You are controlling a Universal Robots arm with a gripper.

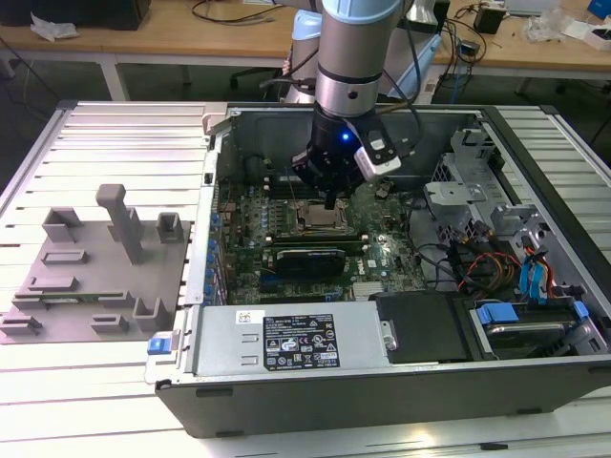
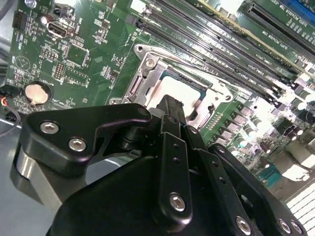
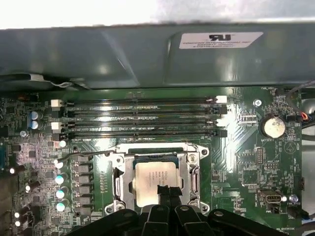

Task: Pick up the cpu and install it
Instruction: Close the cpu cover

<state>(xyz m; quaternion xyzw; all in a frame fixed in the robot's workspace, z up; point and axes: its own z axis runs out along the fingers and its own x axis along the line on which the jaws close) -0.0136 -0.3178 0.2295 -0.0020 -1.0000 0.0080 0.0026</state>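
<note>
Found the gripper (image 1: 329, 198) low inside the open computer case (image 1: 286, 401), hanging straight down over the motherboard (image 1: 382, 248), fingers (image 3: 161, 190) drawn narrow, almost tip to tip, with nothing seen clamped between them. Placed the tips, in both wrist views, over one edge of the cpu (image 3: 150, 178) (image 2: 161, 91); could not tell whether touching or just above. Saw the cpu lying flat and square inside the metal-framed socket (image 3: 118, 179), pale silvery top facing up, with the four long memory slots (image 3: 142, 118) on its far side. Judged the chip seated there rather than carried, being far wider than the narrow finger gap. Took the vertical pose as suited to a part needing to sit level in its frame, without sideways scrape across the contacts. Noted the thin wire lever (image 3: 88, 154) beside the socket and the coin battery (image 3: 273, 126) well apart from it. Noted too, outside the case toward the exterior view's left, the grey fixture tray (image 1: 86, 277) with upright posts, likely a staging stand for parts. Spotted the power supply (image 1: 286, 343) along the case's near side.
</note>
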